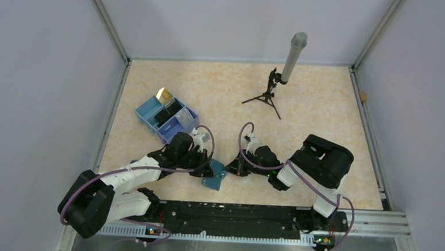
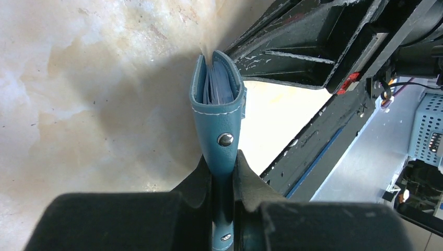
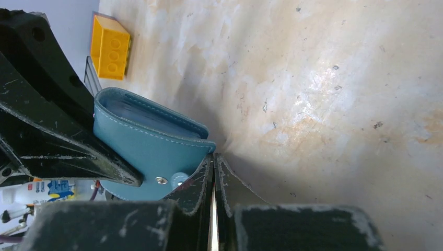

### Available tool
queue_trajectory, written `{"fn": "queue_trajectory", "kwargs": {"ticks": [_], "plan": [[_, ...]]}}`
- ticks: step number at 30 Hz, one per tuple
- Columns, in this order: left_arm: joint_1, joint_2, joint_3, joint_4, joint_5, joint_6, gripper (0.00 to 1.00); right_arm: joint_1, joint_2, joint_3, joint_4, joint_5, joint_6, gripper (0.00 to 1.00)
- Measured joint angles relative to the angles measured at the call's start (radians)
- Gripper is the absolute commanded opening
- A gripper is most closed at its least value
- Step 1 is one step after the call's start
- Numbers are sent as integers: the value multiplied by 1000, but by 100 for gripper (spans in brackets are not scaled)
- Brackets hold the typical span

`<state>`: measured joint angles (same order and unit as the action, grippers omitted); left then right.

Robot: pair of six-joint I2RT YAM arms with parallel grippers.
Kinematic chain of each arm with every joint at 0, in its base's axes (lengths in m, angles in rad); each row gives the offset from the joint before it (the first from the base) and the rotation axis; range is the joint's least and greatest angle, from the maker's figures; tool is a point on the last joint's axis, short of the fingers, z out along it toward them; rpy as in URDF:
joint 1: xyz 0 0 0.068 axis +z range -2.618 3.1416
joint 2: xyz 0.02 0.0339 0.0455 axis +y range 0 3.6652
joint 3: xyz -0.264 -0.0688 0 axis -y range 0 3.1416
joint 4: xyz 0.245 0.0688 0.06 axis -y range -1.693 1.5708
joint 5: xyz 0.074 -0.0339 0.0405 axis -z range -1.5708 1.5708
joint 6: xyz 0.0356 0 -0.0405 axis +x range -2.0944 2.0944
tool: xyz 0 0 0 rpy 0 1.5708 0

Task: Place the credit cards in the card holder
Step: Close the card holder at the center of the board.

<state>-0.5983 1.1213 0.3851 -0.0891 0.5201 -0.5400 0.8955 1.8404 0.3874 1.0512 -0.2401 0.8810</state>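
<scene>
1. We judge the holder (image 2: pixel 219 112) light and soft. Its stitched skin should give under a pinch, so the folded spine is the place to grip, leaving the mouth free.
2. The cards (image 1: pixel 164 95) look thin, stiff and slick. We would pinch each by a short edge, firmly enough that it cannot slide out.
3. The holder is teal with pale stitching and a metal snap stud. Paler blue leaves show inside its mouth.
4. It sits at lower centre of the top view, between the two arms and low over the desk (image 1: pixel 300 135). We cannot tell whether it touches.
5. The left fingers (image 2: pixel 249 183) clench its lower end and hold it edge-on, mouth pointing away.
6. The right fingers (image 3: pixel 230 183) are pressed together just beside the holder. A thin pale sliver shows in their seam, and we cannot tell whether it is a card.
7. Gold, black and silvery cards stand in the blue tray (image 1: pixel 146 111) at upper left of the top view, well apart from the holder.
</scene>
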Motion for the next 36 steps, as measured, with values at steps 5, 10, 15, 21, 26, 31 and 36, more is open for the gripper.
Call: {"fn": "queue_trajectory", "kwargs": {"ticks": [5,10,15,21,26,31,36], "plan": [[0,1,0,-11,-10,-17,0,0,1,0,4,-3,-7,0],[-11,0,16,-49,-67,-74,0,-2,-87,-2,-120,20,-15,33],[-16,-6,74,-152,-158,-93,0,24,-279,24,-432,121,-35,48],[-33,36,209,-313,-272,-91,0,103,-328,187,-748,247,30,51],[-69,82,281,-398,-335,-88,0,145,-324,242,-816,297,121,51],[-96,114,305,-452,-366,-84,0,145,-277,251,-814,307,180,49],[-108,127,318,-470,-385,-80,0,150,-205,288,-791,294,209,48]]}}
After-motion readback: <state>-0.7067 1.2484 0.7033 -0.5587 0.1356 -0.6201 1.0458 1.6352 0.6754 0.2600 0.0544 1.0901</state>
